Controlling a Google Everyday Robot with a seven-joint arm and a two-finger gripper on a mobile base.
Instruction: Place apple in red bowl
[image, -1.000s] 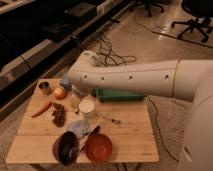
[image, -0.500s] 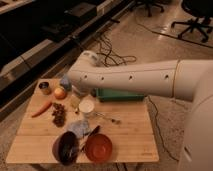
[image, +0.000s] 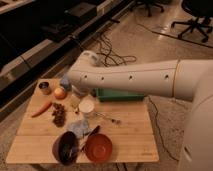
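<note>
The apple (image: 60, 93), small and yellow-orange, rests on the wooden table (image: 131, 136) near its back left. The glossy red bowl (image: 98, 148) stands at the front edge, well away from the apple. My white arm reaches in from the right across the back of the table. Its gripper (image: 75, 98) hangs just right of the apple, high over the table, open and holding nothing. Part of it is hidden under the wrist.
A dark bowl (image: 66, 147) stands left of the red bowl. A carrot (image: 41, 108), grapes (image: 59, 115), a white cup (image: 86, 106), a small can (image: 44, 88), a crumpled bluish wrapper (image: 79, 127) and a green object (image: 120, 95) share the table.
</note>
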